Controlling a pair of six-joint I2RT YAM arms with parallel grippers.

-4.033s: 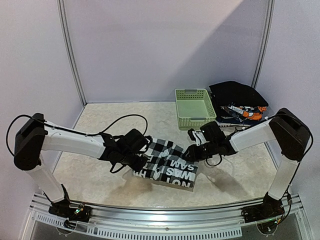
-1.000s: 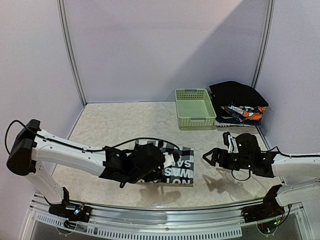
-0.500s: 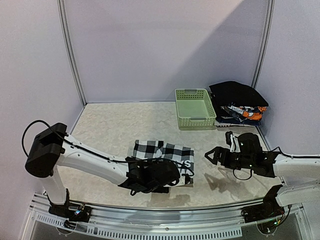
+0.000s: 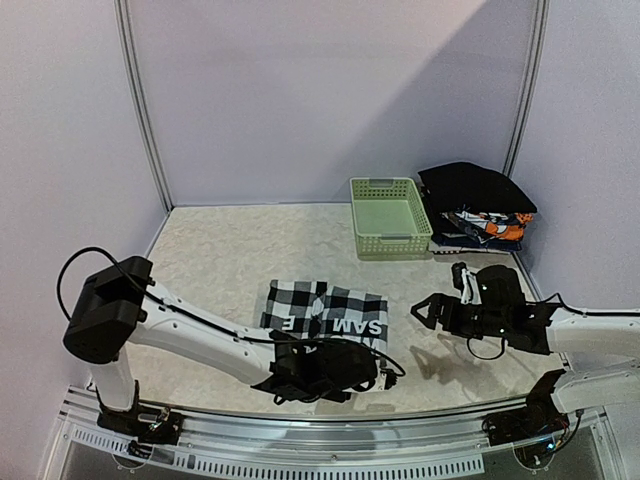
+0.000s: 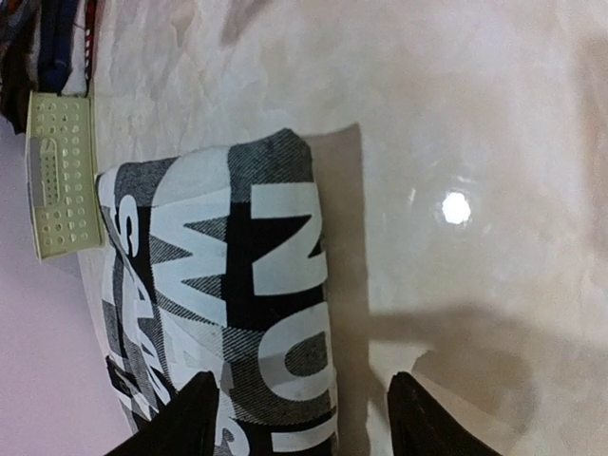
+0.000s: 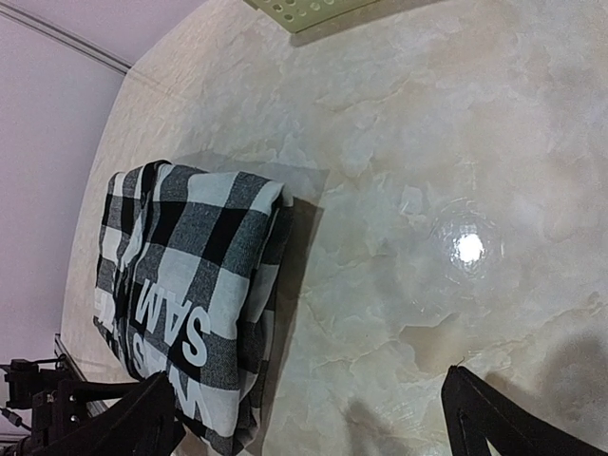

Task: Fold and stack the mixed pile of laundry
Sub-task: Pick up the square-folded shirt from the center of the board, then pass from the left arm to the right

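Note:
The black-and-white checked shirt [image 4: 325,310] lies folded flat at the table's middle front, white lettering up. My left gripper [image 4: 378,372] is low at the shirt's near right corner. In the left wrist view it [image 5: 306,423] is open, one finger [image 5: 195,418] over the lettered shirt [image 5: 247,285], the other over bare table. My right gripper [image 4: 425,312] hovers open to the right of the shirt, apart from it; its wrist view shows the shirt [image 6: 190,275] ahead of it [image 6: 313,418]. The rest of the laundry pile, a black cloth [image 4: 475,185] on orange-blue-white printed pieces [image 4: 490,225], is stacked at the back right.
A pale green slotted basket [image 4: 390,215] stands at the back, just left of the stack; it shows also as the basket [image 5: 62,176] in the left wrist view. Purple walls close the table on three sides. A metal rail [image 4: 330,455] runs along the near edge.
My left arm has slid off the shirt toward the near right corner, uncovering the lettering, and its jaws have widened a little. The right arm has risen and moved off to the right, its jaws opening.

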